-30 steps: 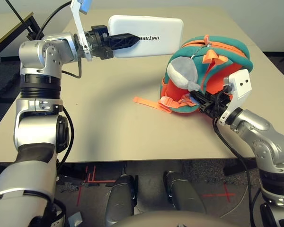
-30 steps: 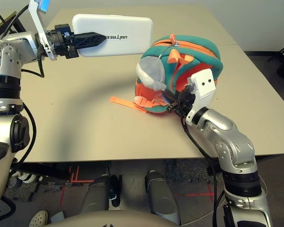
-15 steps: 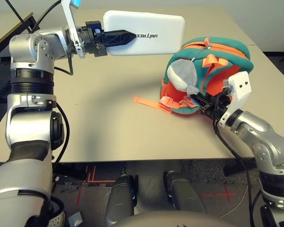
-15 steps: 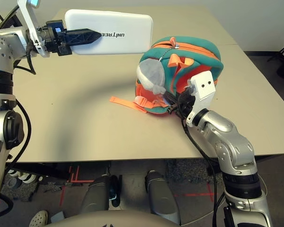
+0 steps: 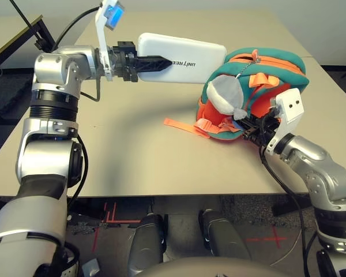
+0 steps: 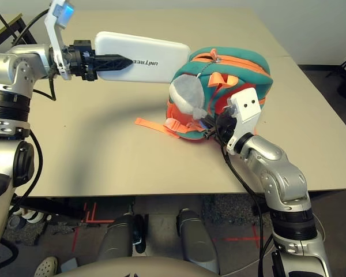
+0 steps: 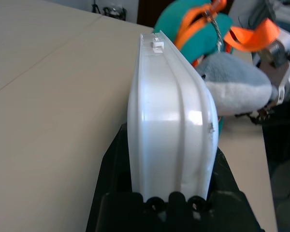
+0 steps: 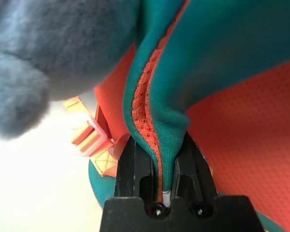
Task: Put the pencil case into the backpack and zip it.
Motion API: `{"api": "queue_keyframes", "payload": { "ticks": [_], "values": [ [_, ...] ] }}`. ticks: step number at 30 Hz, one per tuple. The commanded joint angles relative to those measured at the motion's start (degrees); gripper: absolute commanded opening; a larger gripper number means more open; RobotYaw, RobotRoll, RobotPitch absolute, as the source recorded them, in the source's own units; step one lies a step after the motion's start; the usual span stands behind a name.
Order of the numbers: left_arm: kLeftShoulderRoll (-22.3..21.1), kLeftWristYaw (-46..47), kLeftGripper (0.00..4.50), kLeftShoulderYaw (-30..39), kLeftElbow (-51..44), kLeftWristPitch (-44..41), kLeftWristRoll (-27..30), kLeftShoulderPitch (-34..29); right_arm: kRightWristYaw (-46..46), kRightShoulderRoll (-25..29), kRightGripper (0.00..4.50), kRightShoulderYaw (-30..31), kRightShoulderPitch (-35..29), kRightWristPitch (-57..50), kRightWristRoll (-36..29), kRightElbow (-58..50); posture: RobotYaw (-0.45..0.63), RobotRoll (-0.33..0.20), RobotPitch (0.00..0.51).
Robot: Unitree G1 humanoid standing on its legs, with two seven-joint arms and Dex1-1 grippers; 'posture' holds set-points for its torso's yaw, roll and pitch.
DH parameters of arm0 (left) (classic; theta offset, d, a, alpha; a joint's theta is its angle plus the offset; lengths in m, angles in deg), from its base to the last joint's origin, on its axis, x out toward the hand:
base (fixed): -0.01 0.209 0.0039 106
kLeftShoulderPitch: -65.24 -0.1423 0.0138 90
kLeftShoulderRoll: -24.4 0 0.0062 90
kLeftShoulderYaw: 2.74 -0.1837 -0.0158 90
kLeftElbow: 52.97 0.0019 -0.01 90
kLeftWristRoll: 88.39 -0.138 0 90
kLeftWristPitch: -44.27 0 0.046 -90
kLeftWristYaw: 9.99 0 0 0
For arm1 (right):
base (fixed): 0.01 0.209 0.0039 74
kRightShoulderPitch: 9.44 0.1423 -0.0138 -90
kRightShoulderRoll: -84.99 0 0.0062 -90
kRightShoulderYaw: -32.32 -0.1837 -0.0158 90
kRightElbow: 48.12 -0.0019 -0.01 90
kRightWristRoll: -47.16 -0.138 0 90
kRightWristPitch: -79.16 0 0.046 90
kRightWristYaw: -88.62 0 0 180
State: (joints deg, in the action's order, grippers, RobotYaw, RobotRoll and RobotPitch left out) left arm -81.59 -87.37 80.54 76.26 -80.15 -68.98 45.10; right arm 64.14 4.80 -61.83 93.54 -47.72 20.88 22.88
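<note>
While left gripper [image 5: 153,62] pinches case [image 5: 187,51] by its end beside backpack [image 5: 259,92], case looks stiff, light; right gripper [image 8: 159,166] clamps backpack's soft, floppy edge.

From the head, the right tool [image 5: 255,128] is in front of the backpack [image 5: 265,75], beside its own white camera mount, so its black fingers can be made out there. The pencil case [image 5: 184,57] has its far end partly hidden behind the backpack's teal rim. The inside of the backpack can't be made out. In the right wrist view the grey plush toy [image 8: 43,58] is a blur, cut off by the picture's edge.
</note>
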Motion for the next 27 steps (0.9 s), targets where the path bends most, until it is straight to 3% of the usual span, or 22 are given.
{"api": "queue_keyframes", "payload": {
  "ticks": [1, 5, 14, 22, 27],
  "values": [
    [2.1, -5.6, 1.22, -2.6, 4.0, 4.3, -2.5, 3.0, -0.7, -0.3, 0.15, 2.2, -0.5, -1.5, 1.0, 2.5, -0.24, 0.000, 0.104],
    [2.6, -6.9, 1.22, -1.2, 9.5, 6.6, -3.7, 6.6, -1.0, -0.3, 0.15, 2.4, -0.1, -1.2, 1.4, 3.1, -0.25, 0.000, 0.106],
    [-1.0, -14.4, 1.22, -0.5, 13.1, 5.6, -4.7, 9.5, -1.7, 0.0, 0.15, 2.4, 1.0, -0.3, 2.1, 5.5, -0.24, 0.000, 0.109],
    [-5.0, -15.1, 1.22, -6.2, 8.7, 3.2, 0.2, 8.3, -3.4, 0.8, 0.15, 2.0, 2.4, 1.1, 2.9, 8.9, -0.23, 0.000, 0.107],
    [-5.0, -15.1, 1.22, -9.9, 8.2, 4.8, 1.9, 8.6, -3.7, 0.7, 0.15, 1.9, 2.9, 1.5, 3.4, 9.7, -0.24, 0.000, 0.103]
  ]
}}
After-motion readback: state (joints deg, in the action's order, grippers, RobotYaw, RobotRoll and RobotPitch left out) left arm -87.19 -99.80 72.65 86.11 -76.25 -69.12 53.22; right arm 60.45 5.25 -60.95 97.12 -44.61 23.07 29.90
